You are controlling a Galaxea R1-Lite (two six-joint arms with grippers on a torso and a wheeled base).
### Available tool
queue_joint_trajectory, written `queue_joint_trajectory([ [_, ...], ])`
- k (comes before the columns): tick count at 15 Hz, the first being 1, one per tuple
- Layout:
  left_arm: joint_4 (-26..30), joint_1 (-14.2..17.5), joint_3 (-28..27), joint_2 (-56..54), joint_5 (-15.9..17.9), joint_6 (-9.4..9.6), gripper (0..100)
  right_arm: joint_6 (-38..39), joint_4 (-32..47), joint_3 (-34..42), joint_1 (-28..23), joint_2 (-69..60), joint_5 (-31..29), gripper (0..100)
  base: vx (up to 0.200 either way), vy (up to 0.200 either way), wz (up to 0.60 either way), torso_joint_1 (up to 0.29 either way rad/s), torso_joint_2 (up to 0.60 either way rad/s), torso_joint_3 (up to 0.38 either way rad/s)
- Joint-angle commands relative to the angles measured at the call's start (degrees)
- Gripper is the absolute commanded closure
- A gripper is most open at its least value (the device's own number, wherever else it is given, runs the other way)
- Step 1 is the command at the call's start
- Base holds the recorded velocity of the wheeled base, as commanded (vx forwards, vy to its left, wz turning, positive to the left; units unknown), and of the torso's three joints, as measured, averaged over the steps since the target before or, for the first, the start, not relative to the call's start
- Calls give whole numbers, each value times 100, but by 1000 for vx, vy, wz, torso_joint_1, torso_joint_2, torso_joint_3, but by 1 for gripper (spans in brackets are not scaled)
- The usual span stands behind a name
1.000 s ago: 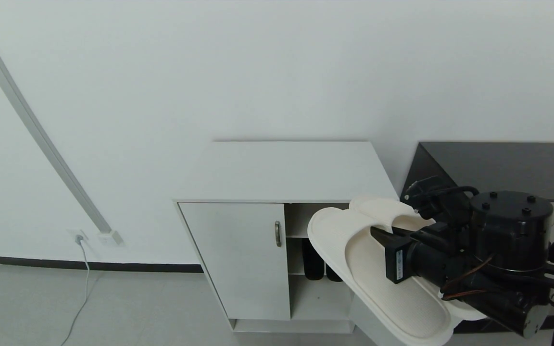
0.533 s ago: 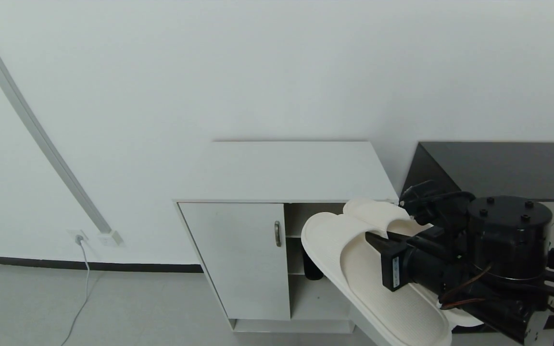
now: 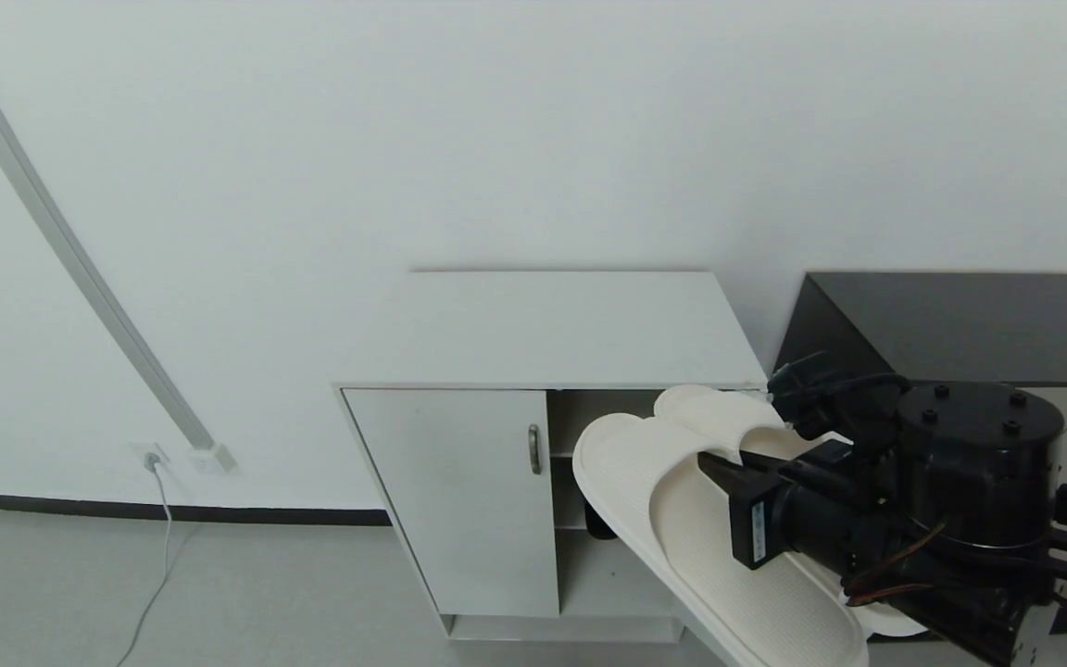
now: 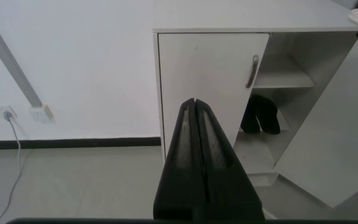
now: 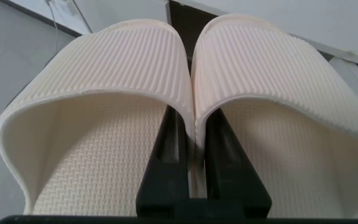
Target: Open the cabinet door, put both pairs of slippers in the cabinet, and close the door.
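A white cabinet (image 3: 552,329) stands against the wall, its left door (image 3: 459,500) closed and its right door (image 4: 328,130) swung open. A pair of black slippers (image 4: 260,115) stands on a middle shelf inside; in the head view only a dark sliver of the black slippers (image 3: 596,530) shows. My right gripper (image 3: 726,463) is shut on the pair of cream slippers (image 3: 635,472), clamping their adjoining inner walls (image 5: 193,93). It holds them tilted in front of the open compartment. My left gripper (image 4: 194,121) is shut and empty, well back from the cabinet, level with the closed door.
A dark tabletop (image 3: 960,324) adjoins the cabinet on the right. A wall socket with a hanging cable (image 3: 156,459) and a slanted wall conduit (image 3: 61,241) lie to the left. Bare grey floor (image 3: 265,602) spreads left of the cabinet.
My right gripper has carried the cream slippers leftward toward the open compartment, covering more of the black slippers. The cabinet and its doors have not moved.
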State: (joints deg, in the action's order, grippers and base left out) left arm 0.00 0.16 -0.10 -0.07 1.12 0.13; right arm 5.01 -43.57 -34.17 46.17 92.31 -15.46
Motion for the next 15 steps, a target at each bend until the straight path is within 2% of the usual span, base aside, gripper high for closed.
queue_joint_trajectory([
  [1,0,2,1,7,2,-5,100,0,-2,42,33,7,-1,100,0,0,0,-144,315,173],
  [9,0,2,1,7,2,-5,100,0,-2,60,59,15,-27,100,0,0,0,-164,372,209],
  [15,0,2,1,7,2,-5,100,0,-2,95,59,86,-19,100,0,0,0,-225,536,308],
])
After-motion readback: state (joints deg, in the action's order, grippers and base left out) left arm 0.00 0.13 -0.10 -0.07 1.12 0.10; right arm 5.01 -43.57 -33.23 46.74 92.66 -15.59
